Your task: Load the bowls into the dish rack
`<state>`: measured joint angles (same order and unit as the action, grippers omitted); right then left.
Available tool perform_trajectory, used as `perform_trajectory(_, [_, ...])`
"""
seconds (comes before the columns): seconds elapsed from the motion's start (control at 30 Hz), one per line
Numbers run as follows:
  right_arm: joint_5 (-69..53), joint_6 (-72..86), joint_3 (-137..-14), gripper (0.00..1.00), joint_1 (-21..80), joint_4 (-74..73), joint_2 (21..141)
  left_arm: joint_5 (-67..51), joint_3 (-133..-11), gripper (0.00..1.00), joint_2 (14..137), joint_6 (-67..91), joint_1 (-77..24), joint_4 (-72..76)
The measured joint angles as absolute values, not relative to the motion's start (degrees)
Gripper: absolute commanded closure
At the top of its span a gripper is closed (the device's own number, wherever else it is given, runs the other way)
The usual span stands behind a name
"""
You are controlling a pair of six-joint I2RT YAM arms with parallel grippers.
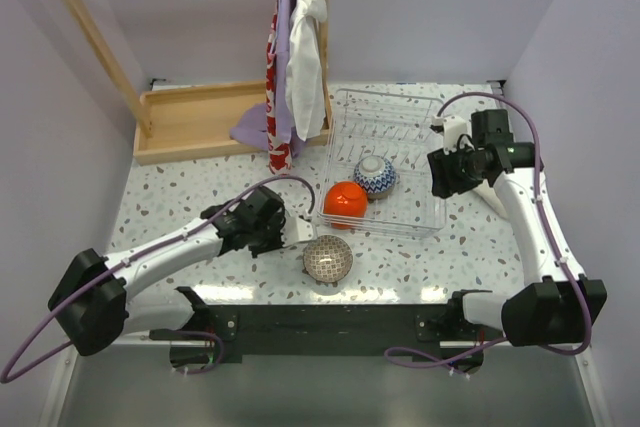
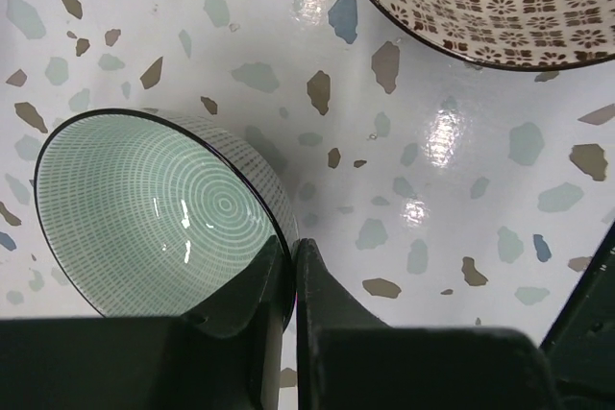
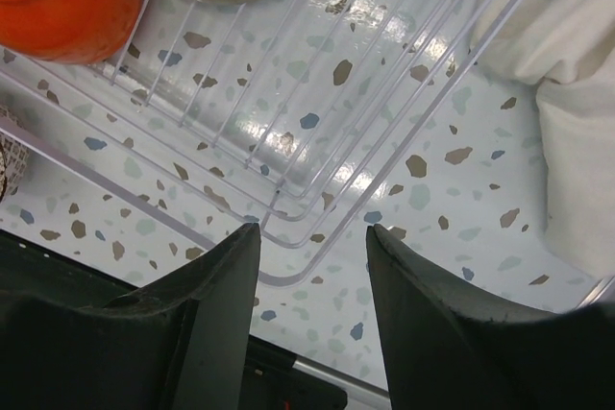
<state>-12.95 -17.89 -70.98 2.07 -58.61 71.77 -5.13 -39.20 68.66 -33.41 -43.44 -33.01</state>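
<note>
Where pincer [image 2: 292, 249] clamps lies mint bowl [image 2: 144, 208].

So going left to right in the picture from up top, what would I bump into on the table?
Left end effector pinching the green bowl → brown-patterned bowl → orange bowl → blue bowl → right end effector.

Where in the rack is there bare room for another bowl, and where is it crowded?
The white wire dish rack is bare across its far half and right side, by the open right gripper. Its near-left corner is crowded: the glossy orange bowl and the blue-and-white patterned bowl sit close together there.
</note>
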Motion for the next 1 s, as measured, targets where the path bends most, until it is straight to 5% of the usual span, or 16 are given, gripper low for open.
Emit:
perform_trajectory(0.43, [-14.1, -15.2, -73.6, 0.52, -0.5, -60.4, 71.3, -18.8, -72.2, 1.0, 73.5, -32.6, -50.9, -44.7])
perform_trajectory(0.53, [-17.6, -13.3, -77.5, 0.63, -6.1, -62.3, 73.3, -24.0, -80.0, 1.0, 77.7, -33.3, -54.6, -43.8])
perform_trajectory(0.63, [-21.7, -11.8, -81.0, 0.91, -12.1, -63.8, 76.8, -28.2, -85.5, 1.0, 84.0, -33.8, -54.7, -42.1])
perform_trajectory(0.7, [-23.4, -11.2, -82.5, 1.0, -15.3, -64.6, 79.2, -31.2, -88.1, 1.0, 88.5, -33.6, -54.4, -40.7])
perform_trajectory(1.0, [-26.0, -13.1, -83.8, 1.0, -17.1, -67.4, 79.3, -50.8, -90.8, 1.0, 104.7, -17.8, -51.7, -24.3])
